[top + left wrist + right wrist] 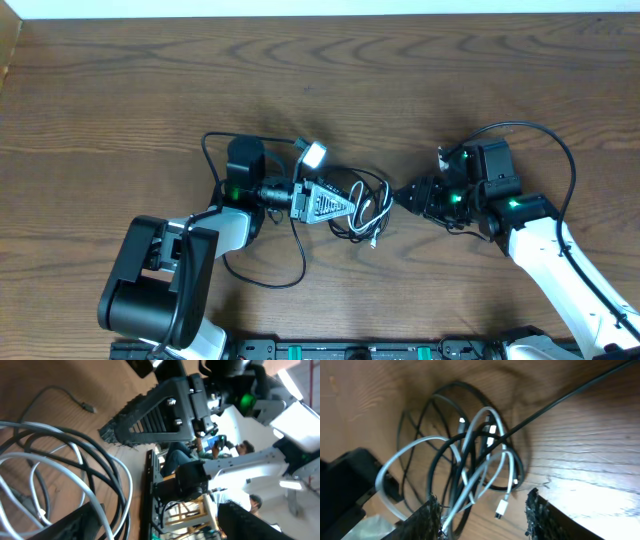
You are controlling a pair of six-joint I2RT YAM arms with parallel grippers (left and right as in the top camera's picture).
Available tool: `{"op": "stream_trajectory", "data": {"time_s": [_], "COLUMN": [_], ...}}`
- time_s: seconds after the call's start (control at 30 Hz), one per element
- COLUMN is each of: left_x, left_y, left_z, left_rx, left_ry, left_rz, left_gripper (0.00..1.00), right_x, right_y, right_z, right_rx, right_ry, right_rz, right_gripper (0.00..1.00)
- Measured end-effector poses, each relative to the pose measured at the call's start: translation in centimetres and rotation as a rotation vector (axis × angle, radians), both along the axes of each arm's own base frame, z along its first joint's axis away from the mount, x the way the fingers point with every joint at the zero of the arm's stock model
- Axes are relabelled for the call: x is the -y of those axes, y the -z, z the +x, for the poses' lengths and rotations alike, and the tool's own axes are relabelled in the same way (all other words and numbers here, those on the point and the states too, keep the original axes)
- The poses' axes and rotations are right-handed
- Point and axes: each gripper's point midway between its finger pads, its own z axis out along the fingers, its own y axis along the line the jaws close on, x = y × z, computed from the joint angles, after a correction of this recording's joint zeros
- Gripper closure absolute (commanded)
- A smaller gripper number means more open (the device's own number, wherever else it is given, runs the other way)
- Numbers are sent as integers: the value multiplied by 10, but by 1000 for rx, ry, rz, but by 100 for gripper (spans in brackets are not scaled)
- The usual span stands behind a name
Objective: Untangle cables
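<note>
The three thin cables lay bunched in one loose tangle on the dark brown, wood-grained table, and every place below is given from that tangle. The left gripper, a black two-fingered tool with ribbed triangular fingers, pointed in from the tangle's left side. In the left wrist view its fingers stood wide apart, with the loops mostly off to the left and nothing pinched. The right gripper, black with rough-edged fingertips, sat just beside the tangle's right side, its jaws parted to a middling gap. The small white plug end lay on the wood in that gap. A white and a black strand ran close by one fingertip, though whether they touched it could not be told. Within the tangle the short white cable looped over and through the coils of the two black cables, crossing them several times; which black one was longer could not be told. The thicker black wire of the right arm curved well off to the tangle's right.
</note>
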Motion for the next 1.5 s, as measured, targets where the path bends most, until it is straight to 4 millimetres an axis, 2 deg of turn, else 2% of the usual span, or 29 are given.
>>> {"op": "stream_trajectory", "data": {"time_s": [0.03, 0.07, 0.2, 0.33, 0.4, 0.5, 0.67, 0.9, 1.0, 1.07, 1.13, 1.17, 1.33, 1.43, 1.5], "left_x": [0, 0, 1, 1, 1, 0, 0, 0, 0, 0, 0, 0, 0, 0, 0], "left_y": [0, -1, -10, -30, -42, -54, -56, -56, -56, -56, -56, -56, -56, -56, -56], "left_z": [0, 0, 2, 3, 2, 0, -1, -1, -1, -1, -1, -1, -1, -1, -1], "left_rx": [6, 4, 46, 162, 221, 267, 212, 181, 173, 171, 171, 170, 167, 168, 167], "left_ry": [1, 0, -2, -2, -2, 0, 0, 0, 0, 0, 0, 0, 0, 0, 0], "left_rz": [-1, -1, -17, -56, -77, -96, -89, -84, -82, -82, -82, -82, -81, -81, -81], "left_gripper": [71, 75, 75, 75, 75, 75, 75, 75, 75, 75, 75, 76, 74, 64, 62], "right_x": [2, 3, 8, 10, 6, 0, -9, -25, -27, -28, -30, -32, -37, -32, -24], "right_y": [2, 3, 8, 11, 9, 5, 1, -1, 2, 4, 7, 8, 17, 20, 21], "right_z": [0, 0, -3, -8, -11, -14, -18, -29, -31, -30, -28, -27, -22, -25, -31], "right_rx": [-3, -6, -27, -54, -65, -98, -151, -224, -238, -234, -238, -234, -213, -201, -206], "right_ry": [6, 11, 26, 29, 22, 24, 50, 62, 86, 98, 110, 111, 101, 86, 84], "right_rz": [-11, -22, -50, -61, -36, 17, 74, 108, 89, 79, 73, 72, 49, 12, -19], "right_gripper": [46, 46, 45, 44, 41, 45, 53, 52, 58, 74, 96, 99, 99, 99, 99]}}
